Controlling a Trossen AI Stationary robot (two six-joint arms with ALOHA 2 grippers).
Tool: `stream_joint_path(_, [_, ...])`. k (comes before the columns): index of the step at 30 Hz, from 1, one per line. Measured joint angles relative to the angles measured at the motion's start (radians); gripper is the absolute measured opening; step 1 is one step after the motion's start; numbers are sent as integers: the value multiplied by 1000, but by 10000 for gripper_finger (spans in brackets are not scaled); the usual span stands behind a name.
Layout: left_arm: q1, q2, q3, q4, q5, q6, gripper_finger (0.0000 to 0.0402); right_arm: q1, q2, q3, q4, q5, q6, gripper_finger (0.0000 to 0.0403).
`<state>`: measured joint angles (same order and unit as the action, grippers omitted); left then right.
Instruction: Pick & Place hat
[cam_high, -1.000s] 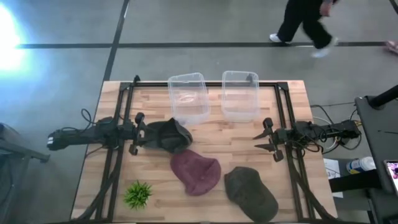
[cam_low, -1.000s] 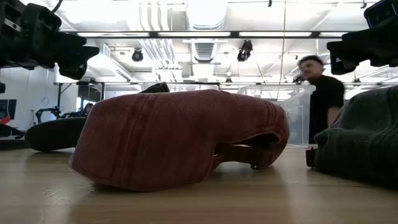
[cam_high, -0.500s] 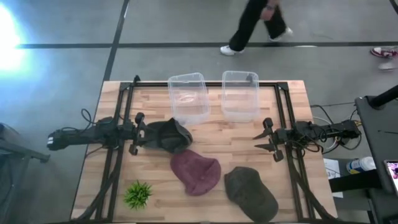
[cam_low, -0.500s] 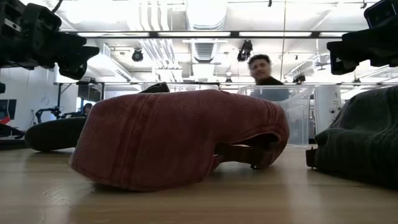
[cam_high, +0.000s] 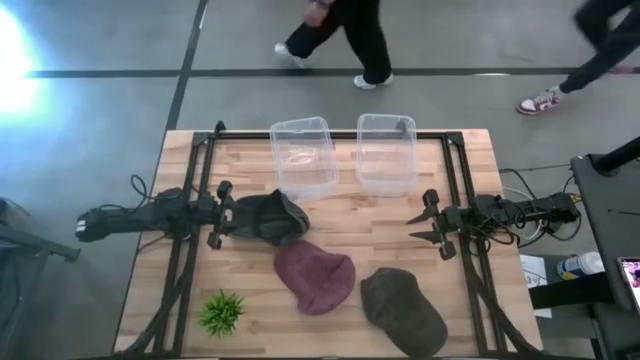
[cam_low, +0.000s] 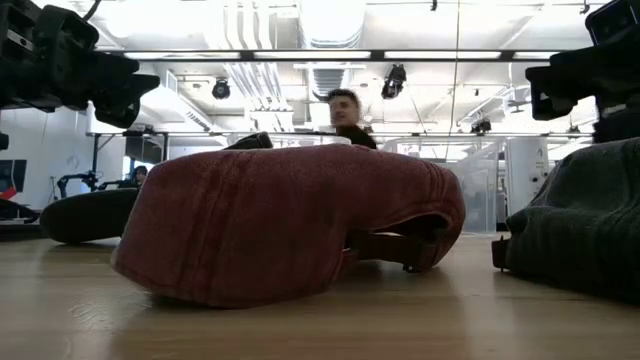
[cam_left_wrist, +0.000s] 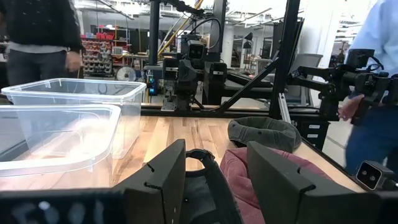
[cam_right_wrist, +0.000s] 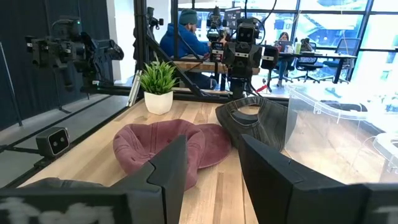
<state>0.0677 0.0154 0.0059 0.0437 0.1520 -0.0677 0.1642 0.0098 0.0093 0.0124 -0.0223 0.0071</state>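
Observation:
Three hats lie on the wooden table. A dark grey one (cam_high: 270, 217) sits left of centre, a maroon one (cam_high: 315, 277) in the middle and an olive one (cam_high: 403, 310) near the right front. My left gripper (cam_high: 220, 214) is open at the grey hat's left edge. The low view shows this gripper (cam_low: 110, 85) held above the grey hat (cam_low: 90, 215). In the left wrist view the grey hat (cam_left_wrist: 202, 180) shows between the fingers. My right gripper (cam_high: 432, 222) is open and hovers at the table's right side, away from the hats.
Two clear plastic bins (cam_high: 303, 158) (cam_high: 386, 153) stand side by side at the far edge. A small potted plant (cam_high: 221, 312) is at the near left. A black frame (cam_high: 196, 180) runs along both table sides. People (cam_high: 345, 30) walk on the floor beyond the far edge.
Both arms and all the hats have kept still. A person beyond the table's far edge has walked from right to left.

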Motion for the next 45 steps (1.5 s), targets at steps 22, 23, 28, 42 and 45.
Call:
stream_joint_path(22, [0, 1, 0, 0, 0, 0, 165, 22, 13, 2, 206, 101, 1037, 137])
stream_joint_path(23, [0, 1, 0, 0, 0, 0, 165, 34, 21, 2, 209, 99, 1079, 135])
stream_joint_path(28, [0, 2, 0, 0, 0, 0, 165, 84, 119, 2, 222, 0, 1393, 130])
stream_joint_path(42, [0, 2, 0, 0, 0, 0, 165, 511, 846, 404, -229, -110, 2014, 130])
stream_joint_path(45, [0, 2, 0, 0, 0, 0, 165, 632, 972, 545, -405, -111, 2141, 132])
